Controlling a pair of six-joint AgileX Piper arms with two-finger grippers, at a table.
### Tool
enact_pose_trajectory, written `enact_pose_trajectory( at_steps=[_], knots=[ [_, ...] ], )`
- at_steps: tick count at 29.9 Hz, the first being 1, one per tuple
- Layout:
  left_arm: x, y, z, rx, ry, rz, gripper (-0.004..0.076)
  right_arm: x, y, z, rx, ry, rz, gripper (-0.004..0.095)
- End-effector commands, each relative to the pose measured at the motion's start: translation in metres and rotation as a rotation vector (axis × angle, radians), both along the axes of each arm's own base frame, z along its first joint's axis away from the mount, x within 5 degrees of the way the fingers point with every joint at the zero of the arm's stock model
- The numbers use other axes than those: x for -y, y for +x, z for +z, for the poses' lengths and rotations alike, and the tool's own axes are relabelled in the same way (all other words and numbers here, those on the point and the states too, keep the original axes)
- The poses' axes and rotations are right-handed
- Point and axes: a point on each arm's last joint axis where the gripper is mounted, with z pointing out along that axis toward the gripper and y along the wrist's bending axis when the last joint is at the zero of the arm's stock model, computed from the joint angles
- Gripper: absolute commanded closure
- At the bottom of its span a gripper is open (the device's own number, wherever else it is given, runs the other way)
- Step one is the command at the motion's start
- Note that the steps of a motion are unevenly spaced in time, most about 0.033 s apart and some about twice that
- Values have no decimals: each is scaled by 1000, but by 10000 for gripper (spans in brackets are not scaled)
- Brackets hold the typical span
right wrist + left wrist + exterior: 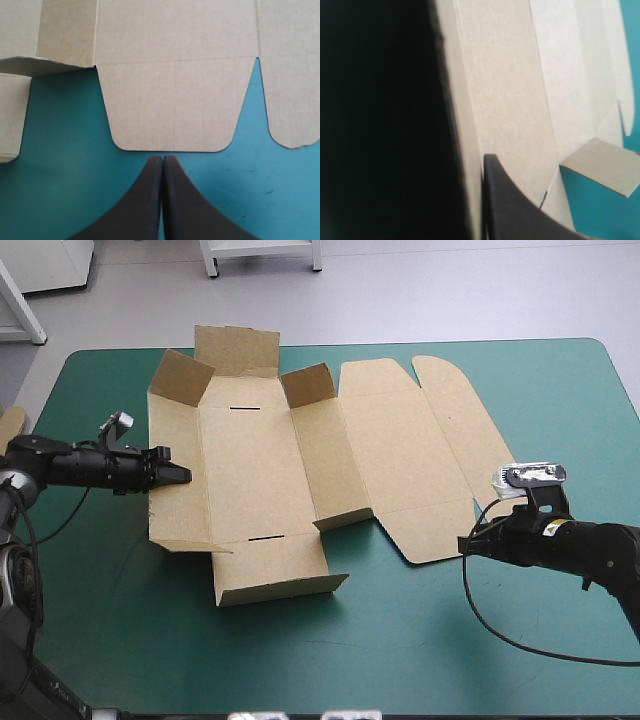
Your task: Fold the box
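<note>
Pinching box (250,470) wall, right fingers (142,205) near flap

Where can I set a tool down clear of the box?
Free: the teal-green cover between the box and the near edge, and the far right corner. Crowded: the left side by the left hand, and around the right hand.

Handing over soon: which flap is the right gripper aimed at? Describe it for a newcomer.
On the table lies the box, walls raised on its left half, lid flat on its right. The flap juts from the lid's near edge, just ahead of the right gripper. Unlike its neighbours, it is a flat trapezoid with two rounded corners.
</note>
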Motion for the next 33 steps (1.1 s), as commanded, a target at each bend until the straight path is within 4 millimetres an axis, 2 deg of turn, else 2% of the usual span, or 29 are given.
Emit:
enact_pose_trajectory(
  at_steps=[1,5,8,11,14,19,25,33],
  knots=[
    [31,5,56,87,108,-118,732,2,4,16,87,26,-31,921],
    [54,20,90,195,208,-131,732,2,4,16,87,28,-31,921],
    [66,28,107,239,346,-159,732,1,4,16,84,37,-31,921],
    [78,37,107,218,452,-206,732,0,3,16,76,51,-30,921],
    [83,45,98,173,517,-275,732,0,3,15,64,53,-25,921],
    [74,58,89,134,688,-276,732,-1,1,14,42,51,-15,921],
    [76,60,96,208,849,-351,732,-1,3,12,32,58,-16,921],
    [98,57,97,248,883,-454,733,-4,13,-2,-38,57,-1,921]
  ],
)
